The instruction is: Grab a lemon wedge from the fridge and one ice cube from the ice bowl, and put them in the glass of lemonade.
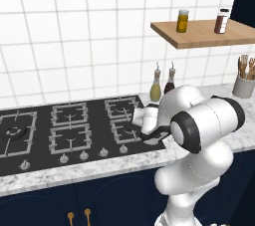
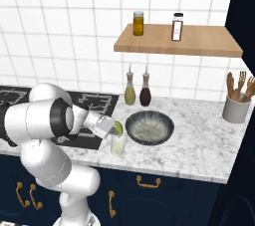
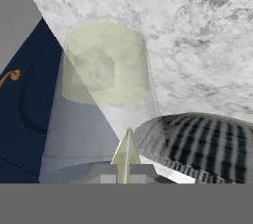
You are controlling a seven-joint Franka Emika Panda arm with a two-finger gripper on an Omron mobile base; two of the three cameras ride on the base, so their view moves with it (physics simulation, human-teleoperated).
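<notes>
The glass of lemonade (image 2: 118,146) stands near the counter's front edge, just left of the ice bowl (image 2: 171,129). My gripper (image 2: 114,128) hangs right above the glass, shut on a yellow-green lemon wedge (image 2: 119,129). In the hand view the lemon wedge (image 3: 127,155) sticks up thin between my gripper's (image 3: 126,172) tips, with the glass (image 3: 106,65) beyond it and a pale cube shape inside the drink. The ice bowl's ribbed dark wall (image 3: 207,144) lies to the right. The fridge is out of view.
A black gas cooktop (image 1: 69,125) lies left of the glass. Two oil bottles (image 2: 137,89) stand at the tiled wall behind the bowl, a grey utensil crock (image 2: 235,108) at the far right. A wooden shelf (image 2: 179,41) with two jars hangs above. Navy cabinet doors run below the counter.
</notes>
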